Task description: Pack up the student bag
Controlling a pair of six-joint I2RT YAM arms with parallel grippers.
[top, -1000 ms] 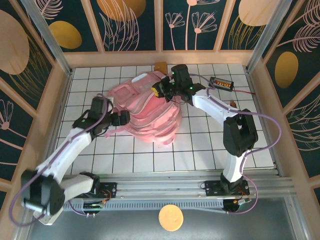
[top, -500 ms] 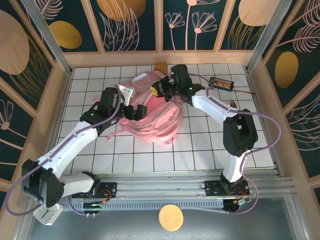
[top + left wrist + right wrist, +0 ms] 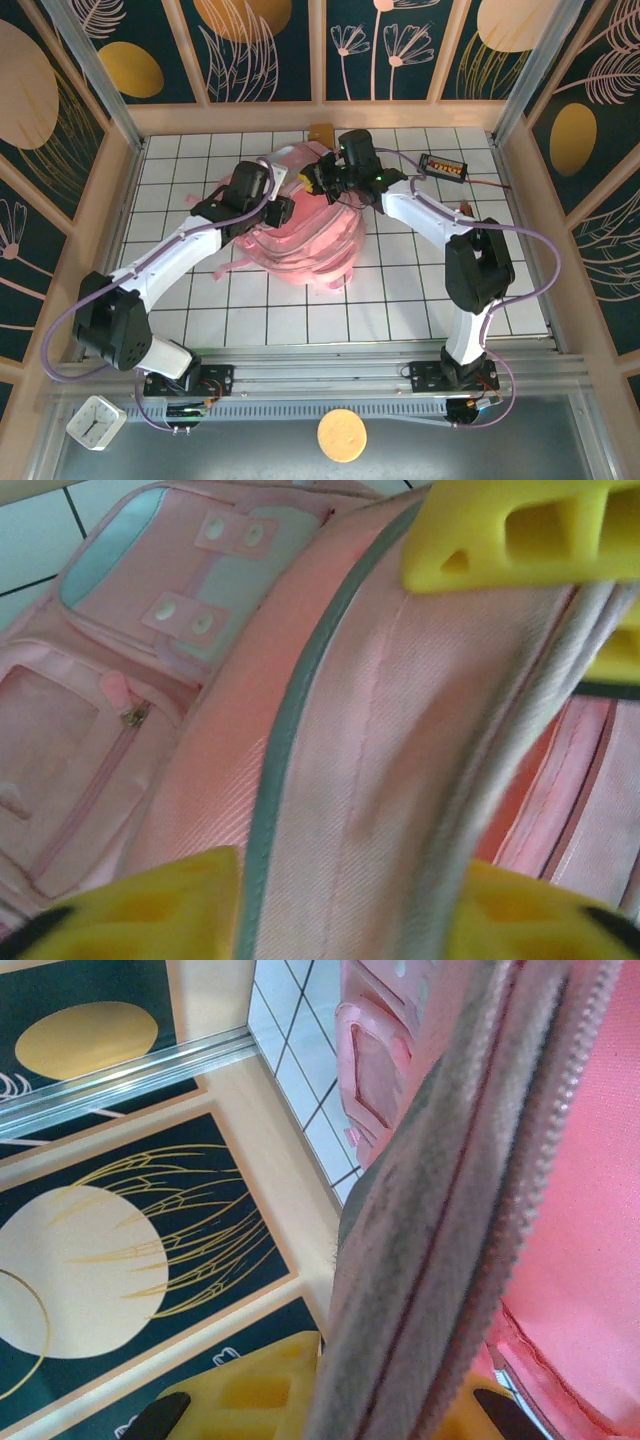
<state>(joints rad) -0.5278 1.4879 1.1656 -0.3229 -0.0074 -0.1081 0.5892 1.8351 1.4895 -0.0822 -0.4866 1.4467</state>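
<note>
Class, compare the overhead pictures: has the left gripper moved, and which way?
Yes. Against the table grid, the left gripper has moved toward the far wall and rightward, onto the student bag.

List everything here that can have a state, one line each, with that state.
student bag, lying on the tiled table, main zip looks open.
front pocket zip, looks closed.
right gripper, shut on the student bag's zip edge.
left gripper, fingers astride the student bag's rim; whether it grips cannot be told.
clock, lying face up.
</note>
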